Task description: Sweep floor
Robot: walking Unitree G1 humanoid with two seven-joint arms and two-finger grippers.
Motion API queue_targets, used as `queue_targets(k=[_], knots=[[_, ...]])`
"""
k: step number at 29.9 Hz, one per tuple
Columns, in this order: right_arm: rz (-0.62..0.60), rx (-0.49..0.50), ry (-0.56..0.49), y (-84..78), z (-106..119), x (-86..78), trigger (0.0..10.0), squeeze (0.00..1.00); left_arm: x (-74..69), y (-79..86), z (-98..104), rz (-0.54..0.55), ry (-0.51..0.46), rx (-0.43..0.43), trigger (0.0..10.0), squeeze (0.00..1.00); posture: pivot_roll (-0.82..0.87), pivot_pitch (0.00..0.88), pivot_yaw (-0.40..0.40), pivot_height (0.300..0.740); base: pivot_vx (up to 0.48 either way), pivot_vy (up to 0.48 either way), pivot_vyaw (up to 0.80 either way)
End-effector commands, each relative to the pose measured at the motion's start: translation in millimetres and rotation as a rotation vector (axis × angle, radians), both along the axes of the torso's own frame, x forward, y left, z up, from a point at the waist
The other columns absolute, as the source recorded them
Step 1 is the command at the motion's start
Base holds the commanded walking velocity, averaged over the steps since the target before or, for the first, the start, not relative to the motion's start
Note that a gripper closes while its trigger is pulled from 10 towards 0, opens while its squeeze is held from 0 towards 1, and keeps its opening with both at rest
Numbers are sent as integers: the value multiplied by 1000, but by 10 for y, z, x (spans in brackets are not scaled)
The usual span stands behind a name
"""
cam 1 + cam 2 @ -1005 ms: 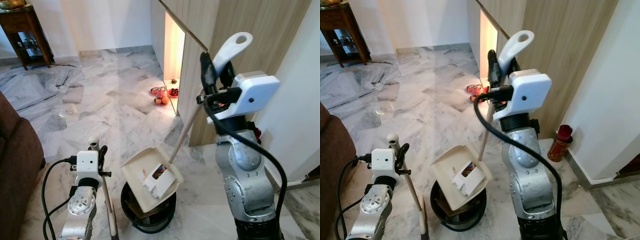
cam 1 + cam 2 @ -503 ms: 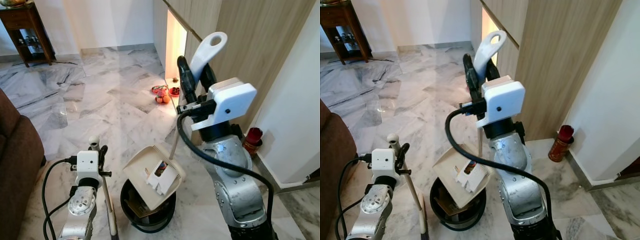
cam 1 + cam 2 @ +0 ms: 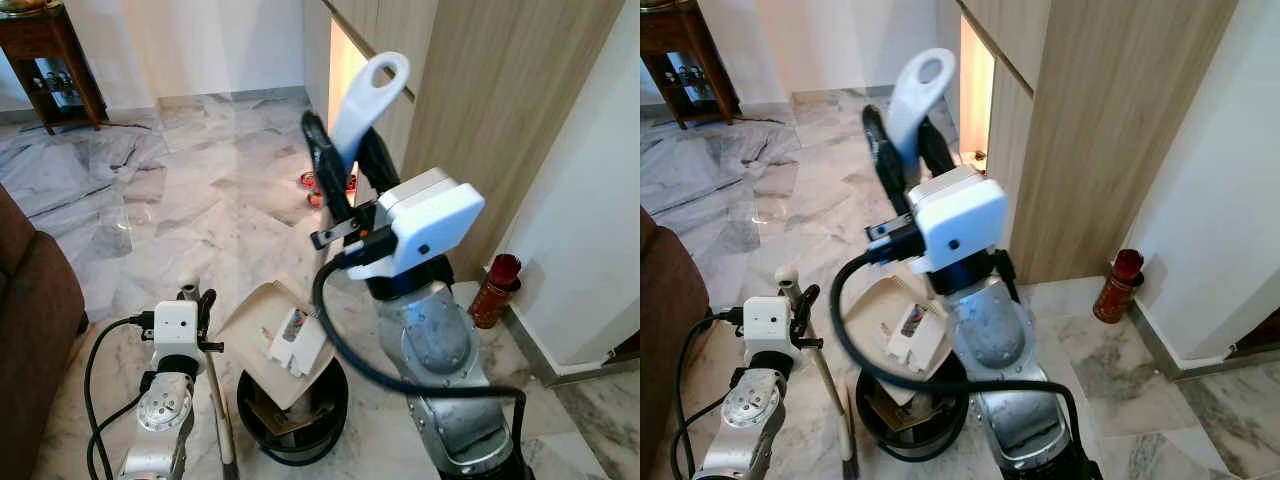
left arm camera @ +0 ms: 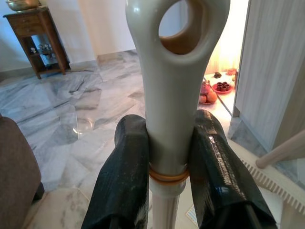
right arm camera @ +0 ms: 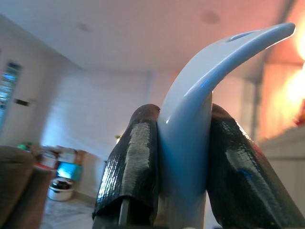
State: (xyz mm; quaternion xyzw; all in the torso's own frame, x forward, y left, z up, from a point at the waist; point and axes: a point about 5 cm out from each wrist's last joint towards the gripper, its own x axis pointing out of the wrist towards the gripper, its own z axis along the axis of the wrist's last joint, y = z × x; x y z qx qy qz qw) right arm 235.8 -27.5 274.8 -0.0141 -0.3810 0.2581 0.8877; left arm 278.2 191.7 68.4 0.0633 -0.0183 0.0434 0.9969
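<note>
At far left, dark sofa arm (image 3: 35,340) at the frame edge; wooden side table (image 3: 45,60) against the back wall.

Left gripper (image 3: 197,305): low, near the sofa, both fingers clamped on the broom handle (image 4: 167,119) just below its ring end. Handle pale, upright, running down to the marble floor (image 3: 180,190).

Black bin (image 3: 293,420): on the floor just right of the broom, between the two arms.

Dustpan (image 3: 275,335): beige, tipped over the bin's mouth, a white scrap and small litter lying in its tray.

Right gripper (image 3: 340,165): raised high above the bin, fingers closed on the dustpan's white loop grip (image 3: 365,100), its long stem slanting down to the tray.

Lit cabinet niche (image 3: 345,75): in the wood-panel wall behind, with small red dishes (image 3: 318,185) on the floor at its foot.

Red canister (image 3: 495,290): standing on the floor at far right, beside the white wall.
</note>
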Motion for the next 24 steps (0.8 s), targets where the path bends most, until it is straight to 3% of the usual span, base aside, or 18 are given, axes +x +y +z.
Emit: queue_targets(k=[1, 24], knots=[[31, 7, -134, 18, 160, -159, 10000, 0, 33, -29, 104, -21, -55, 25, 10000, 0, 119, 2, 8, 740, 0, 0, 0], [61, -136, -244, 145, 103, -279, 10000, 0, 38, -37, 110, -24, -59, 23, 10000, 0, 120, 1, 8, 740, 0, 0, 0]])
